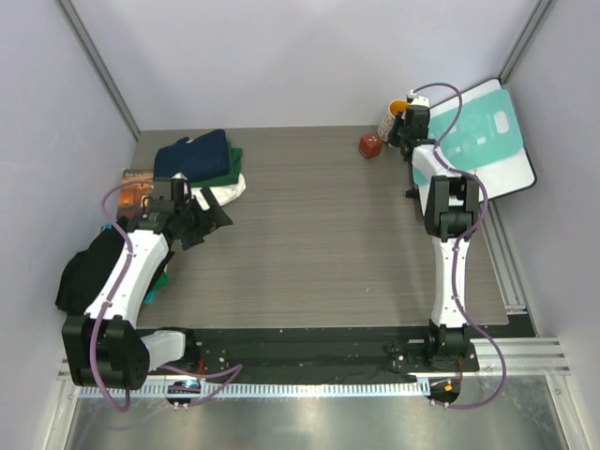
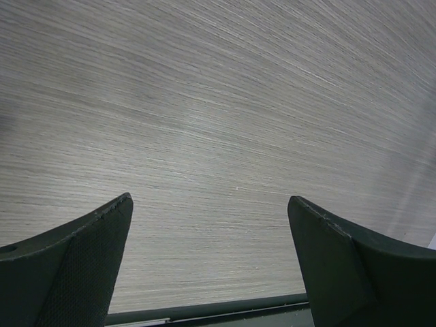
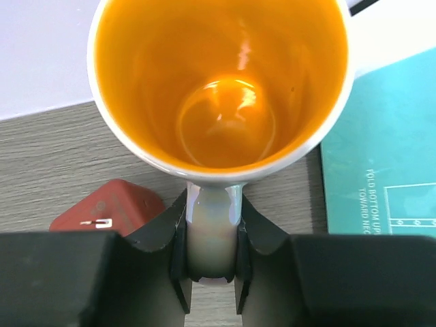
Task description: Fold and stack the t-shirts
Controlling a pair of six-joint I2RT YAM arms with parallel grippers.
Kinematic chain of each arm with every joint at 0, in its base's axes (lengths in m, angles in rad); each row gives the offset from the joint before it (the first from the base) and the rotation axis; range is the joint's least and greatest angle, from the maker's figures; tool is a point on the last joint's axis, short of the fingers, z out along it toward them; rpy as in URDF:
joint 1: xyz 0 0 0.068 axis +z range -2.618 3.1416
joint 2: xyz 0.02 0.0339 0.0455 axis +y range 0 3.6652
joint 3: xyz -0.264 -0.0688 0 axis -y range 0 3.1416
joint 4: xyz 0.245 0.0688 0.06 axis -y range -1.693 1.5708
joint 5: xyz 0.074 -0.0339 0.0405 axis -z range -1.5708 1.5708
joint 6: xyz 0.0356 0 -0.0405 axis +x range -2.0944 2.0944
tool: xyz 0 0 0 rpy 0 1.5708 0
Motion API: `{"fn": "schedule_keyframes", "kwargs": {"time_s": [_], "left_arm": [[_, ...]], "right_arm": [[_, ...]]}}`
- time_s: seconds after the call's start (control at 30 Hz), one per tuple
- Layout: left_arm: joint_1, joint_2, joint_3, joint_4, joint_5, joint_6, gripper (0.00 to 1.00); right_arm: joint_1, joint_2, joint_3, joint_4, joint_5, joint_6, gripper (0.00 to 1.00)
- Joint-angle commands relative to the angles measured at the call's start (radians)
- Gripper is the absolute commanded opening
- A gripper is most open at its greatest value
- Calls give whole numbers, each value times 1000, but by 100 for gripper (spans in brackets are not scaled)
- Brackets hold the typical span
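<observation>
The t-shirts (image 1: 202, 159) lie piled at the frame's upper left on the desk (image 1: 319, 244), navy on top. They look soft, light and floppy, likely best pinched at a hem. The left hand (image 2: 210, 204) is spread above bare desk; the right hand (image 3: 212, 204) pinches the handle of a mug (image 3: 221, 88).
</observation>
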Motion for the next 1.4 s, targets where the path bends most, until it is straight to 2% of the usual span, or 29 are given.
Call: {"fn": "schedule_keyframes", "kwargs": {"time_s": [0.0, 0.3, 0.6, 0.8, 1.17, 1.37], "left_arm": [[5, -10, -3, 39, 19, 9, 95], [5, -26, -9, 37, 26, 6, 95], [5, -61, -26, 33, 27, 8, 95], [5, -84, -30, 25, 26, 9, 95], [5, -116, -33, 8, 13, 8, 95], [5, -127, -32, -4, 3, 11, 95]], "right_arm": [[12, 16, -7, -31, -54, 8, 1], [56, -45, -25, -51, -111, -19, 1], [119, -211, -200, -71, -133, -31, 1], [184, -272, -229, -123, -171, -39, 1], [352, -234, -222, -179, -228, -18, 1], [447, -267, -300, -93, -257, 33, 1]]}}
